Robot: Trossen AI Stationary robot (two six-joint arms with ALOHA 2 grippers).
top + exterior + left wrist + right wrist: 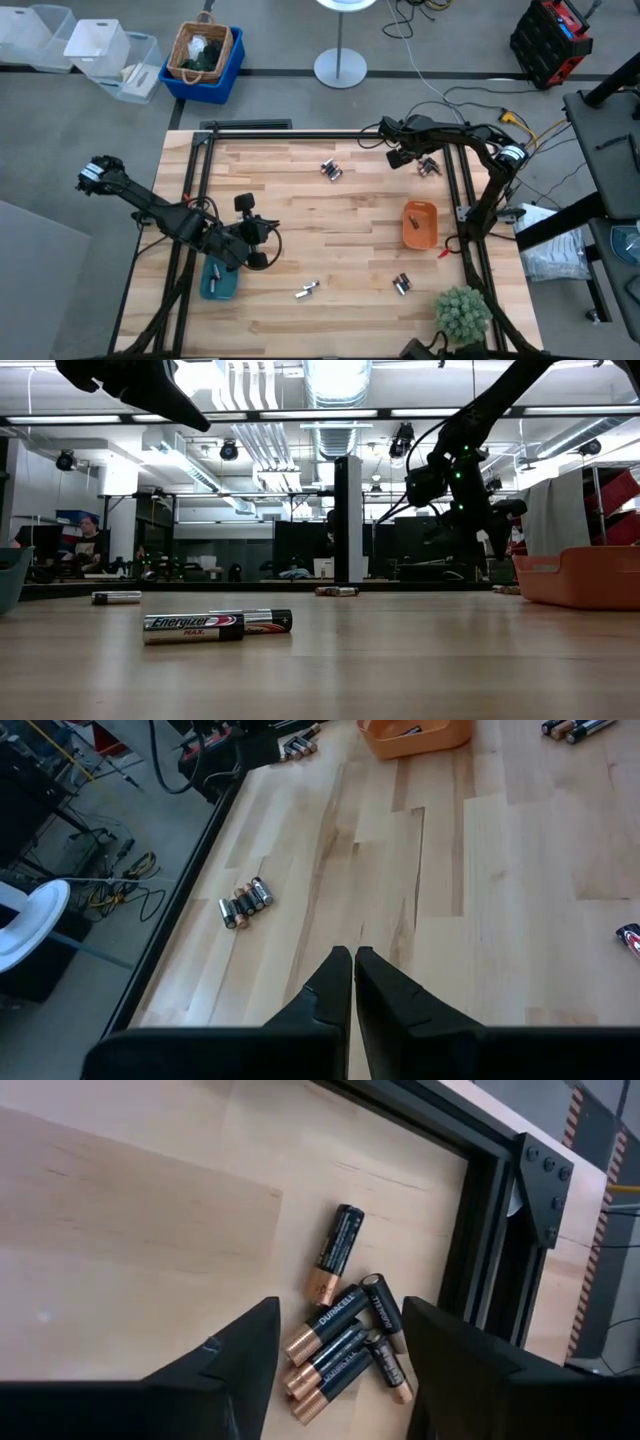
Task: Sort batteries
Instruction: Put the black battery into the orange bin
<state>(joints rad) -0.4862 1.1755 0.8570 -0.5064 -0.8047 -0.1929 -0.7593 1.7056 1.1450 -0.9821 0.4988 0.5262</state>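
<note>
Batteries lie on the wooden table in small clusters: one at the far right (pixel 430 167), one at the far middle (pixel 332 170), and two near the front (pixel 307 290) (pixel 402 284). My right gripper (pixel 338 1308) hovers open over the far-right cluster (pixel 345 1335), its fingers on either side and clear of it. In the low view it hangs above the tabletop (pixel 470 490). My left gripper (pixel 353 960) is shut on nothing, above bare wood next to the teal tray (pixel 218 282). The orange tray (pixel 420 225) stands at the right.
A black frame rail (pixel 490 1250) runs just beyond the far-right cluster. A small green plant (pixel 462 312) stands at the near right corner. Bare wood lies between the clusters across the table's middle.
</note>
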